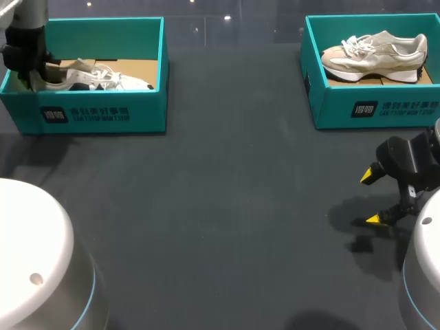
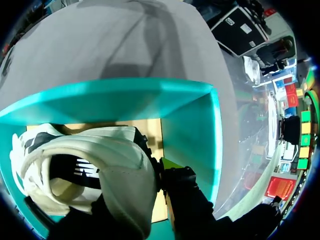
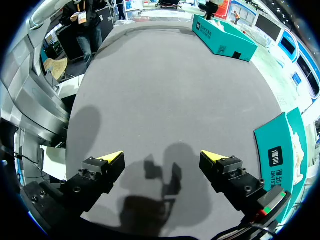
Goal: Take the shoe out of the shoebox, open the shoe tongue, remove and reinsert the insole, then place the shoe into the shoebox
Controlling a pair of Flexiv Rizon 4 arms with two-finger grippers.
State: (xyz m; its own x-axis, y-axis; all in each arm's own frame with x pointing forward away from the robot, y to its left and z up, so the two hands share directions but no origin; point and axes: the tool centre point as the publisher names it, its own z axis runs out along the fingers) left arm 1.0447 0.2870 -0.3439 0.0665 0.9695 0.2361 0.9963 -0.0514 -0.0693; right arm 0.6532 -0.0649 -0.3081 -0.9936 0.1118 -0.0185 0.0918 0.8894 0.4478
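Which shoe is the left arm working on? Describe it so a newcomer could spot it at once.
Two teal shoeboxes stand at the far edge of the dark table; take the left shoebox, the one with the left arm in it. The white shoe inside has black markings, unlike the plain beige shoe lying in the right shoebox.

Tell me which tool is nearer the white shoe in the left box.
Left. The left tool is inside the left shoebox, at the heel of the white shoe; the right tool hangs over the table by the other shoebox.
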